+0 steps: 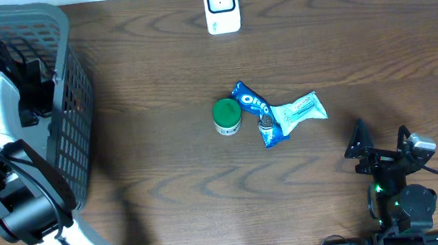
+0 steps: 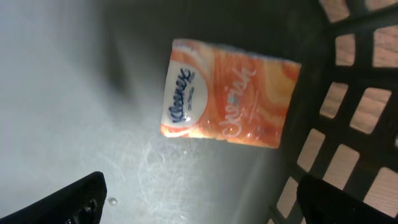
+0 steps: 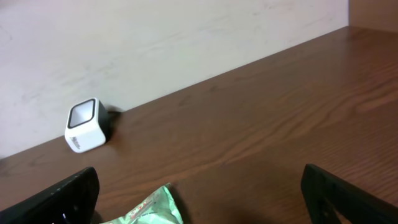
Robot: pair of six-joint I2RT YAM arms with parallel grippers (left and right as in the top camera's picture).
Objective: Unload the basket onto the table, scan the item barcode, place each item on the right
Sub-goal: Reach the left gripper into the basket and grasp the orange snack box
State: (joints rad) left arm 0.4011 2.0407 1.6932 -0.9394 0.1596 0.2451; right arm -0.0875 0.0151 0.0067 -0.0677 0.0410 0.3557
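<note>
Tissue pack (image 2: 227,93) lies flat beside basket wall (image 2: 354,74).

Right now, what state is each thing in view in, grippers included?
Left gripper: open, empty, inside the basket over the Kleenex pack.
Right gripper: open, empty, above the table.
Basket: upright on the table.
Kleenex pack: lying flat on the basket floor, unheld.
Scanner: standing at the far edge.
Green-lidded jar: upright, lid on.
Oreo pack: lying flat beside the jar.
Mint-green packet: lying flat, touching the Oreo pack.

Orange-swirled tissue pack (image 2: 227,99) (partly white)
</note>
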